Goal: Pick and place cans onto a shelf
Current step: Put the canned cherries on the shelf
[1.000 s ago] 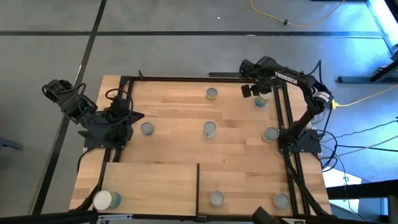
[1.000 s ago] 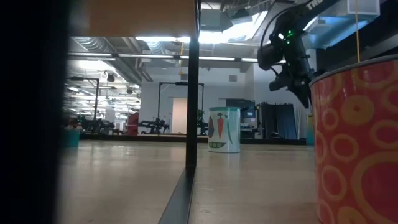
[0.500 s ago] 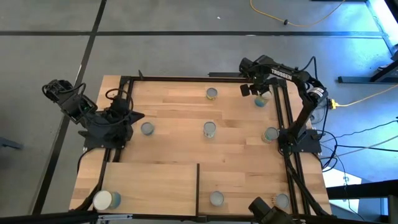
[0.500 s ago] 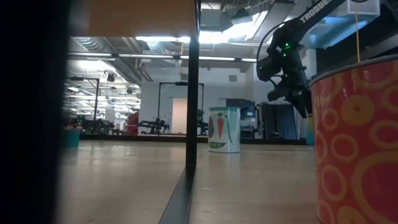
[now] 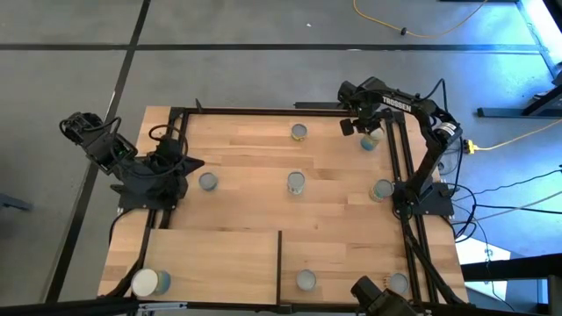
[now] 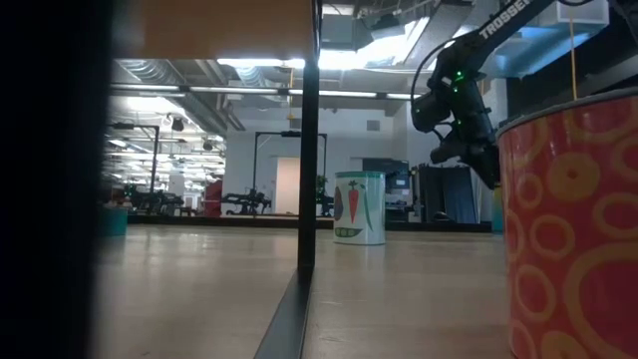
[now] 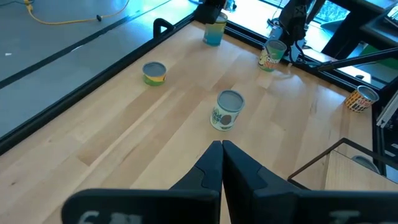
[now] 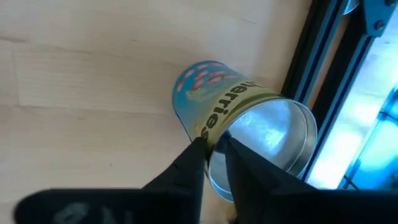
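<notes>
A blue-sided can [image 8: 214, 102] with a silver top [image 8: 273, 140] stands upright on the table's far right [image 5: 369, 140], beside the black frame rail. My right gripper [image 8: 212, 146] points steeply down over it, with a narrow gap between its fingers. One finger [image 8: 193, 155] stands outside the can's wall and the other [image 8: 239, 158] over its top. My left gripper [image 7: 222, 155] is shut on nothing, raised at the table's left edge. The shelf [image 5: 211, 259] lies at the near left with a white-topped can [image 5: 145, 283] on it. My right gripper comes at the can from above, its fingers on either side of the top rim [image 8: 210, 138] on the wall that faces the table's left. I cannot tell whether the fingers touch the rim. The can stands upright on the table.
Several other cans stand apart on the planks: far middle [image 5: 299, 132], left [image 5: 208, 181], centre [image 5: 296, 182], right [image 5: 382, 189], near middle [image 5: 306, 279] and near right [image 5: 397, 283]. A black upright edge [image 5: 279, 263] bounds the shelf. A black frame rail [image 5: 399, 158] runs along the right.
My right gripper has come down over the blue can at the far right and shifted a little toward the far edge. The can has stayed where it was.
</notes>
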You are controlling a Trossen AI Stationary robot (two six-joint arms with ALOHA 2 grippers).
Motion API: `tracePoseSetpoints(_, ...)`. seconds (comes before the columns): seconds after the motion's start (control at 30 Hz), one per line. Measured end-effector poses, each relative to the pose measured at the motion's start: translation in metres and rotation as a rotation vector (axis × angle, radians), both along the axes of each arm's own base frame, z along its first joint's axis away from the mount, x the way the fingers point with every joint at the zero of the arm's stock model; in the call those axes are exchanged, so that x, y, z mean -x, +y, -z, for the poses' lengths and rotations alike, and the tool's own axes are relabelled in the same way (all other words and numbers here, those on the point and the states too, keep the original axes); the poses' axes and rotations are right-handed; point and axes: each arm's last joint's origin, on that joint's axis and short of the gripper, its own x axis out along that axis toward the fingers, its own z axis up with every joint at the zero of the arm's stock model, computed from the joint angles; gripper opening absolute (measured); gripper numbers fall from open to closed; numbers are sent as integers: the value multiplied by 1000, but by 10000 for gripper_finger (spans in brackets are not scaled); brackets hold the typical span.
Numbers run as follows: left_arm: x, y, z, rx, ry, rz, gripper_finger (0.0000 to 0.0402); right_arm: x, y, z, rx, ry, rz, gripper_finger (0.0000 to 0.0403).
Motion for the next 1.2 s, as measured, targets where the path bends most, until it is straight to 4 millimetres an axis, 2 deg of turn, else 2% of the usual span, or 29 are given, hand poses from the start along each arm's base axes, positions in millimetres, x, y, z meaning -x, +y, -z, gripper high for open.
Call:
tracePoseSetpoints(0.2,0,0,0,0,0,0,0,1,-2,1,29,36,-43,9)
tracePoseSetpoints(0.6,0,0,0,0,2,2,0,-3,-1,-1,3,36,-173,2)
tracePoseSetpoints(0.93,0,0,0,1,3,4,0,-37,10,-24,26,-76,-332,1)
tracePoseSetpoints(1.2,0,0,0,3,6,7,0,-59,31,-45,35,-85,-446,0)
